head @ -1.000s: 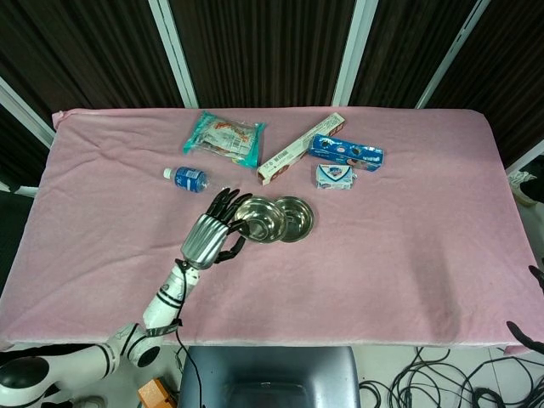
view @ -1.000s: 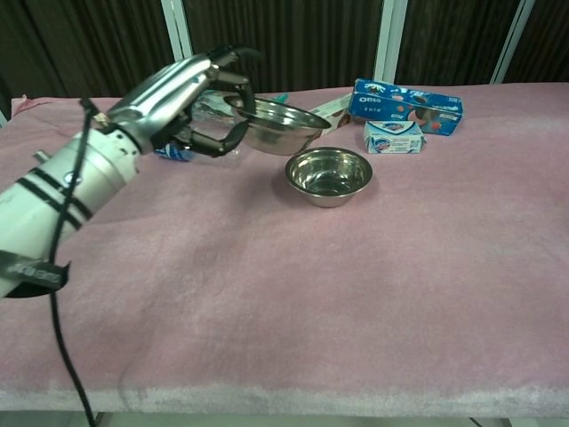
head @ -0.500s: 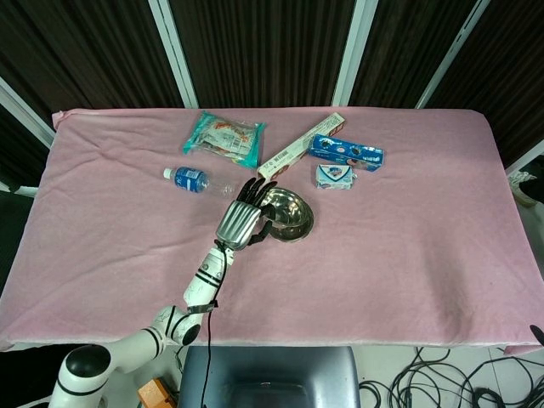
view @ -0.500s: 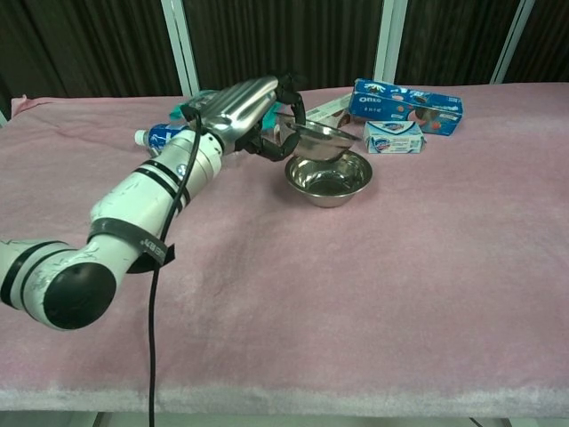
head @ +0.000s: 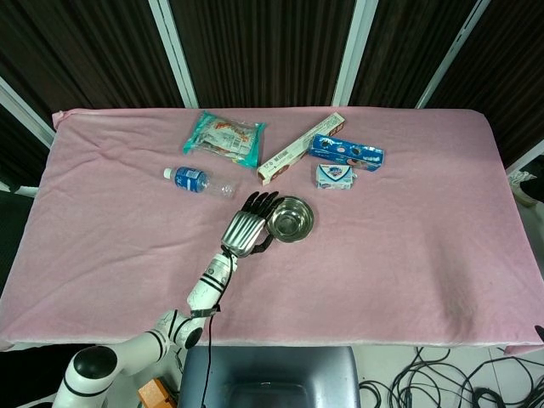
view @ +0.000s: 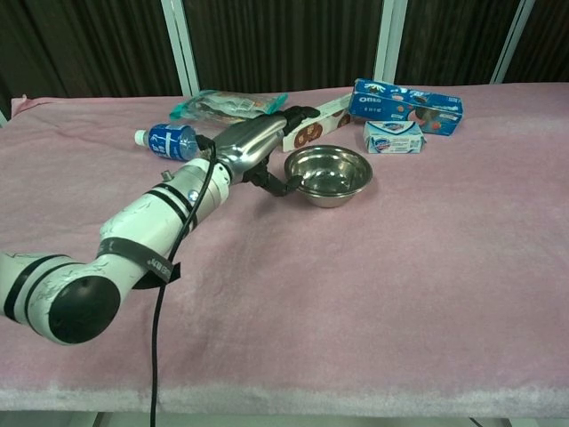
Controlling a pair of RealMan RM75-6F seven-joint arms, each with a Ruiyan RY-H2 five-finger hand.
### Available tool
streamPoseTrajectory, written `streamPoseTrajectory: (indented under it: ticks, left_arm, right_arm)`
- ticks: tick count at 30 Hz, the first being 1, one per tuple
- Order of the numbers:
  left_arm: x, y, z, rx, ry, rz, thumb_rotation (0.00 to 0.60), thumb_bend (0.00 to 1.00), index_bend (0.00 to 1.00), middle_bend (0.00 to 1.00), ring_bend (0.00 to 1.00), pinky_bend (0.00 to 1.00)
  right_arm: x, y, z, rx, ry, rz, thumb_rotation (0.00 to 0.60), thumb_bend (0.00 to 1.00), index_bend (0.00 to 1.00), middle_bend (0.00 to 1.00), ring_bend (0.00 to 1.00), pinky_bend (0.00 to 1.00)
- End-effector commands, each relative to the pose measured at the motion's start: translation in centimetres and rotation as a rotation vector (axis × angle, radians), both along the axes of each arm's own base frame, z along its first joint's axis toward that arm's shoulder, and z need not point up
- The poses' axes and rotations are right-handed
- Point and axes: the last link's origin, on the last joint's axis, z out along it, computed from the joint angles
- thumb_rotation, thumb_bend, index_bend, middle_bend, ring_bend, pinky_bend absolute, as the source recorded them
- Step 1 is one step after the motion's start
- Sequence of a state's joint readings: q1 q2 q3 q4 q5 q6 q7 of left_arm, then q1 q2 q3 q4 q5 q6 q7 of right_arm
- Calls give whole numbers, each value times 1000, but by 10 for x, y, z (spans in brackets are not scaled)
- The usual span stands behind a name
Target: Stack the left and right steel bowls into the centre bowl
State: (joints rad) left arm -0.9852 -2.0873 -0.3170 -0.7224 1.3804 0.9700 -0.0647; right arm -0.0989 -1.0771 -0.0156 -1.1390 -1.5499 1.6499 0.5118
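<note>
1. Where the pink cloth (head: 399, 255) covers the table, the steel bowl (head: 291, 218) sits near the middle; it is a stack of nested bowls.
2. At the bowl's left rim is the left hand (head: 247, 229), its thumb hooked against the outside of the rim in the chest view (view: 258, 153).
3. Its fingers (head: 258, 202) lie stretched along the rim's far-left side; they no longer pinch the rim.
4. Only a fingertip of the right hand shows, at the head view's right edge.
5. Behind the bowl and just to its right lies a small blue-and-white packet (head: 335, 177).
6. Farther behind the bowl is a blue biscuit box (head: 346, 152).
7. Behind the bowl and slightly left, a long narrow carton (head: 299, 148) lies on a slant.
8. Left of the bowl lies a water bottle (head: 190, 178) on its side.
9. Well behind the bowl to the left is a clear-and-teal snack bag (head: 224, 137).
</note>
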Motion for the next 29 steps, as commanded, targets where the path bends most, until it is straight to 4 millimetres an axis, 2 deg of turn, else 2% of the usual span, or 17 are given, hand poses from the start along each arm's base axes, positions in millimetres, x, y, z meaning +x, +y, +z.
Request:
streamPoseTrajectory:
  ticks: [1,6,10,12,15,19,21,25,29]
  left_arm:
    - [-15,-17,25,21,46,-50,600,396,0,0,0,0]
    - [-60,-50,81,49,257,-6,600,367,0,0,0,0]
    - [-102,-93,140,118,349,55,600,361,0,0,0,0]
    - [-136,-123,168,163,374,99,600,362,0,0,0,0]
    - [-186,-167,198,222,379,176,600,362,0,0,0,0]
    - [-238,-211,217,326,341,267,600,361,0,0,0,0]
    - [-253,-223,222,349,302,301,600,362,0,0,0,0]
    - [-256,-230,231,375,265,275,600,364,0,0,0,0]
    - [-257,-231,233,378,265,277,600,364,0,0,0,0]
  right_arm:
    - [2,-1,-3,4,1,7,600,326,2,0,0,0]
    - [10,-5,-11,20,6,28,600,326,1,0,0,0]
    - [21,-7,-22,46,26,58,600,326,0,0,0,0]
    - [28,-9,-27,57,35,69,600,326,0,0,0,0]
    - [39,-18,-34,51,41,88,600,325,0,0,0,0]
    - [49,-34,-45,34,70,66,600,326,0,0,0,0]
    - [53,-38,-51,34,71,56,600,325,0,0,0,0]
    - [56,-41,-59,50,87,45,600,326,0,0,0,0]
    - [57,-41,-60,48,90,44,600,326,0,0,0,0]
